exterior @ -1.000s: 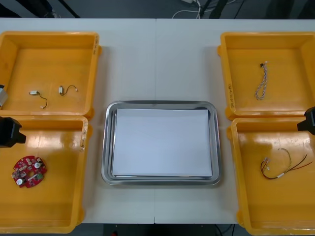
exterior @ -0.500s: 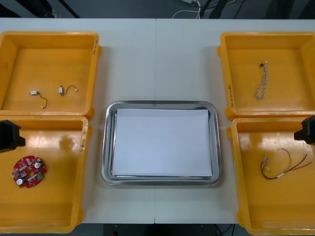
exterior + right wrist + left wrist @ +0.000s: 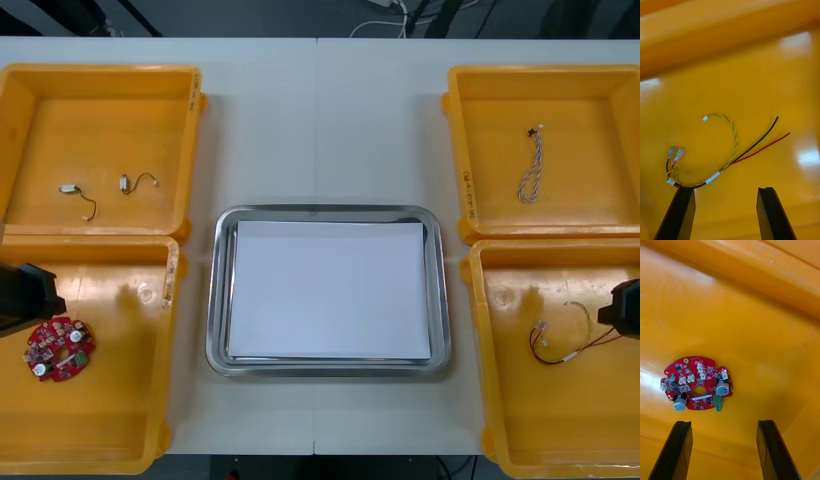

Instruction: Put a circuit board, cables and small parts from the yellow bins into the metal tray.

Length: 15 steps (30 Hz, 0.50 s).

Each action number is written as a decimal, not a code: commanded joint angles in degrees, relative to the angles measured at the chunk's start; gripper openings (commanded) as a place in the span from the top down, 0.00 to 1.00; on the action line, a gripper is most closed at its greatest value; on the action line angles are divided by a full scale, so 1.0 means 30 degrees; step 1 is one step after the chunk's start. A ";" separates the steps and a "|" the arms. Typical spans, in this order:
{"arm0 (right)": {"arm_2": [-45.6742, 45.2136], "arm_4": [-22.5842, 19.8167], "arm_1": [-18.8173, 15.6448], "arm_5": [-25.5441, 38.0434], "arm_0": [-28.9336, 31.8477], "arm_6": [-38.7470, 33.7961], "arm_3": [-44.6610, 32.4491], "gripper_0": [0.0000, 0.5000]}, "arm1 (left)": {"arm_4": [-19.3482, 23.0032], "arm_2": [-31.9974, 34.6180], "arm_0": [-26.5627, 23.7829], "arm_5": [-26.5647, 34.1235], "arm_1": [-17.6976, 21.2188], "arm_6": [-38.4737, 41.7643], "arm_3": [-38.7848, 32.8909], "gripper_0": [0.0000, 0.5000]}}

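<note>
- Four yellow bins of smooth, glossy plastic with raised walls are set on the light table (image 3: pixel 320 120), two at each side, with a metal tray (image 3: pixel 328 212) between them.
- The tray is a shiny rectangle with rounded corners. Its inside is covered in flat white and nothing is laid in it.
- One round red circuit board (image 3: pixel 696 384) lies flat on the floor of the near left bin (image 3: pixel 110 400). Two grey cylinders, several small white connectors, a green block and an oval hole at the middle can be made out on it.
- The left gripper (image 3: pixel 724 422) is held over that bin with its black fingers spread wide and nothing between them. The board lies just beyond the fingertips, and nothing stands in the way.
- Two small metal parts (image 3: pixel 68 188), each with a thin dark lead, lie apart in the far left bin (image 3: pixel 60 120).
- One twisted blue and white cable (image 3: pixel 530 170) is curled in the far right bin (image 3: pixel 590 130).
- One cable bundle (image 3: pixel 733 157) lies in the near right bin (image 3: pixel 560 420). A black strand, a red strand and a twisted yellow strand are counted in it, bound by a white sleeve.
- The right gripper (image 3: pixel 726 188) is held over the bundle, fingers wide apart and empty. One fingertip stands just at the bundle's connector end.
</note>
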 commanded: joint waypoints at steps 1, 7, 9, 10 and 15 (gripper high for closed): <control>-0.0387 0.0558 0.1441 -0.0292 0.0839 -0.1176 -0.0588 0.05 | -0.0522 0.0132 0.1180 -0.0769 -0.0701 0.1626 -0.0818 0.00; -0.0475 0.0998 0.2584 -0.0263 0.1073 -0.1645 -0.0588 0.05 | -0.0756 0.0103 0.1737 -0.1384 -0.1374 0.2007 -0.0818 0.00; -0.0475 0.1115 0.2760 -0.0292 0.1102 -0.1967 -0.0559 0.05 | -0.0815 0.0103 0.1796 -0.1413 -0.1521 0.2124 -0.0818 0.00; -0.0475 0.1291 0.2994 -0.0292 0.1131 -0.2641 -0.0559 0.05 | -0.0961 0.0103 0.1883 -0.1531 -0.1667 0.2359 -0.0818 0.00; -0.0446 0.1642 0.3492 -0.0263 0.1190 -0.4164 -0.0559 0.05 | -0.1225 0.0103 0.2294 -0.2087 -0.2136 0.2681 -0.0818 0.00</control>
